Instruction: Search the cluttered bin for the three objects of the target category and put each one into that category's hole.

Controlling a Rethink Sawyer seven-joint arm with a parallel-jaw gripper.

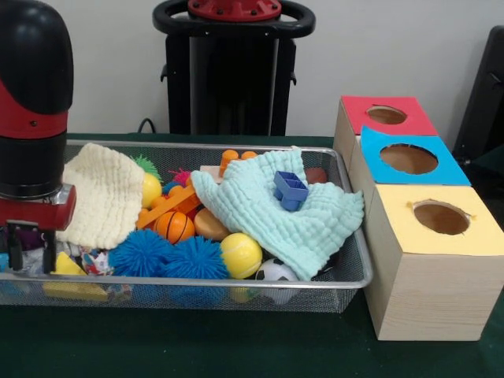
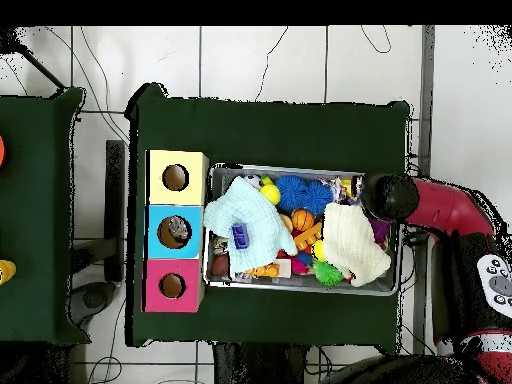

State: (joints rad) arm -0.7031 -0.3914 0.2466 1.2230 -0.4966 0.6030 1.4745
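Observation:
The wire mesh bin (image 1: 236,282) lies on the green table, full of toys and cloths. In the overhead view the bin (image 2: 300,287) is at the middle right. No clear water bottle shows in either view; any are hidden under the clutter. My gripper (image 1: 30,264) hangs from the black and red arm (image 1: 31,102) at the bin's left end, its two dark fingers (image 1: 49,256) apart and down among the toys there, holding nothing that I can see. In the overhead view the arm (image 2: 400,195) covers the gripper at the bin's right end.
A cream cloth (image 1: 102,193) and a mint cloth (image 1: 276,209) with a blue plastic piece (image 1: 290,189) cover much of the bin. Blue spiky balls (image 1: 169,256), a yellow ball (image 1: 240,253) and a small basketball (image 1: 175,226) lie in front. Red (image 1: 417,122), blue (image 1: 370,150) and yellow (image 1: 425,268) boxes with holes stand right.

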